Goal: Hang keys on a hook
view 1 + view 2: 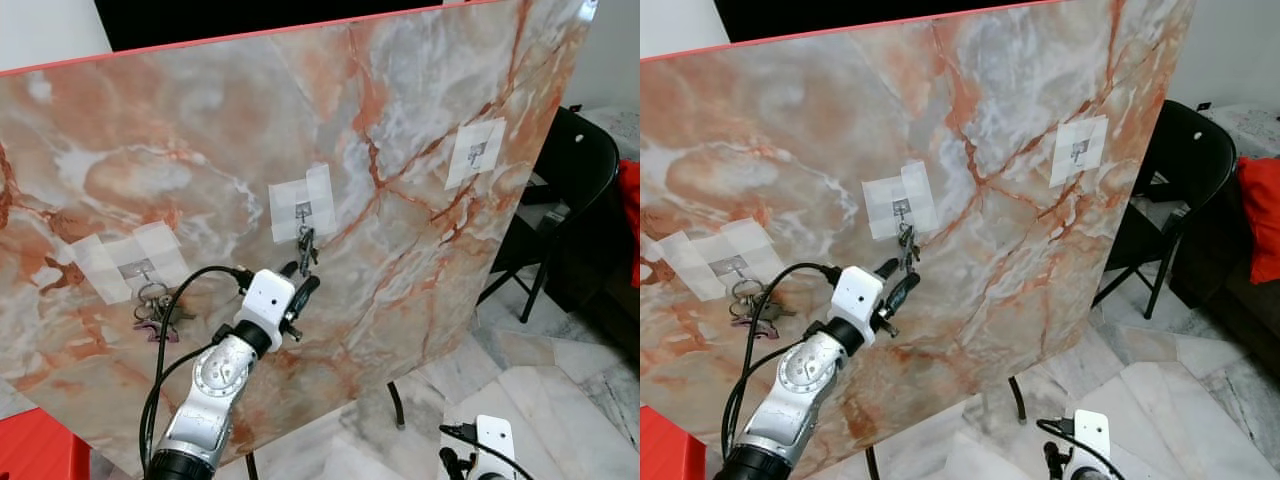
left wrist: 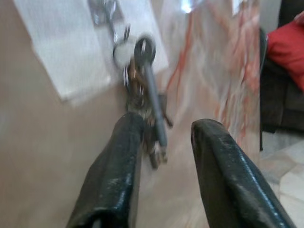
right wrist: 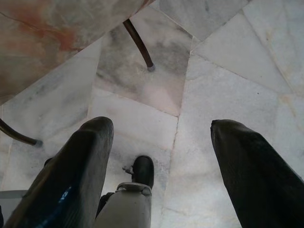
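An upright marble-patterned board (image 1: 200, 130) carries three small metal hooks held on with white tape. A bunch of keys (image 1: 306, 246) hangs from the middle hook (image 1: 303, 211). My left gripper (image 1: 300, 279) is raised just below that bunch and stands open. In the left wrist view the keys (image 2: 148, 90) dangle between its fingers (image 2: 121, 161), with their lower end close to one finger. Another key bunch (image 1: 155, 310) hangs from the left hook (image 1: 140, 268). The right hook (image 1: 476, 152) is bare. My right gripper (image 3: 161, 128) hangs low over the floor, open.
A black folding chair (image 1: 575, 170) stands right of the board, with red cloth (image 1: 630, 215) beyond it. The board's dark metal legs (image 1: 396, 405) rest on a pale marble tile floor (image 1: 560, 400). A red object (image 1: 35, 445) lies at the lower left.
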Robot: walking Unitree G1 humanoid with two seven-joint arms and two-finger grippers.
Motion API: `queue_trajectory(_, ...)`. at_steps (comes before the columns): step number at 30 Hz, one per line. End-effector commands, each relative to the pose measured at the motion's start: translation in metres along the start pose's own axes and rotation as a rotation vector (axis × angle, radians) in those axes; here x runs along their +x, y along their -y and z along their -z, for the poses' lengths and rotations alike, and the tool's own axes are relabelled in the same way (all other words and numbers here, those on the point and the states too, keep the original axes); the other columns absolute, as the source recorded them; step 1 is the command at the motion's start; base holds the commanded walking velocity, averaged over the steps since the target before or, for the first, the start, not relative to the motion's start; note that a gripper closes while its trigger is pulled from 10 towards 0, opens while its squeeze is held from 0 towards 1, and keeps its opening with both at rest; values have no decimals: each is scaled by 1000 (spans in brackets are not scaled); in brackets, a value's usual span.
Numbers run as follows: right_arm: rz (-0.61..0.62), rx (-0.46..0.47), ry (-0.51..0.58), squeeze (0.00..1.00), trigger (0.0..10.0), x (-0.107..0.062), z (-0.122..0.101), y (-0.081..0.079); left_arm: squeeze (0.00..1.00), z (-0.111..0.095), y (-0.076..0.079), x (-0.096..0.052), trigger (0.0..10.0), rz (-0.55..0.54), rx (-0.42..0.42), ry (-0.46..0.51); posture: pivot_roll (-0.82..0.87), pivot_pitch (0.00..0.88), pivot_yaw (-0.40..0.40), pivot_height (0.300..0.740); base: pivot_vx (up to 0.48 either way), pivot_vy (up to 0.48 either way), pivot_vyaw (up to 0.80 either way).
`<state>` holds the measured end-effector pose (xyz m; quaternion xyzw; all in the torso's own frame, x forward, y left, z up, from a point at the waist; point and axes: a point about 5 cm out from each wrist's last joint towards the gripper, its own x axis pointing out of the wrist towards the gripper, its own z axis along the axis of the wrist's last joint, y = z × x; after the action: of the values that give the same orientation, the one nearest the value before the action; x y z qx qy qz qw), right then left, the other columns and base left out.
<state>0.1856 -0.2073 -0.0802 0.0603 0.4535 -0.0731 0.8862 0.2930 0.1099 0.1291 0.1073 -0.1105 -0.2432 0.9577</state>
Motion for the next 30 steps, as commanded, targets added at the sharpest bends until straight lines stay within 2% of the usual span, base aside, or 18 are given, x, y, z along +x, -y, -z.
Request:
queue_trajectory(1,4,1,2,0,10000,0,-2,1,1000,-3,-3,-2,10000,7,-10,7,48,0,-21,732,0,0,0)
queue_trajectory(8,4,3,1,0,10000,0,-2,0,1000,9,-3,-15,10000,31,-10,-54,46,0,-18,732,0,0,0)
queue_trajectory(9,3,3,0,0,10000,0,-1,0,514,19,-4,-23,10000,38,-4,-102,52,0,-18,732,0,0,0)
queue_trajectory(10,3,3,-1,0,10000,0,-1,0,514,27,-4,-30,10000,43,9,-139,49,0,-17,732,0,0,0)
queue_trajectory(11,3,3,-1,0,10000,0,-1,0,514,27,-4,-30,10000,43,9,-139,49,0,-17,732,0,0,0)
queue_trajectory(12,2,2,-1,0,10000,0,-1,0,0,39,-7,-38,10000,27,3,-181,48,0,-17,732,0,0,0)
queue_trajectory(21,2,2,-2,0,10000,0,0,-1,0,91,-8,-70,10000,-2,-36,-432,45,0,-12,732,0,0,0)
queue_trajectory(25,3,-2,-5,0,10000,0,0,-1,0,124,-5,-92,10000,-56,-115,-602,42,0,-13,732,0,0,0)
queue_trajectory(28,9,-33,-19,0,10000,1,0,-1,0,139,-6,-107,10000,-95,-178,-692,49,0,-18,732,0,0,0)
queue_trajectory(30,7,-33,-18,0,10000,1,-1,-1,0,148,-8,-117,10000,-108,-186,-765,49,0,-19,732,0,0,0)
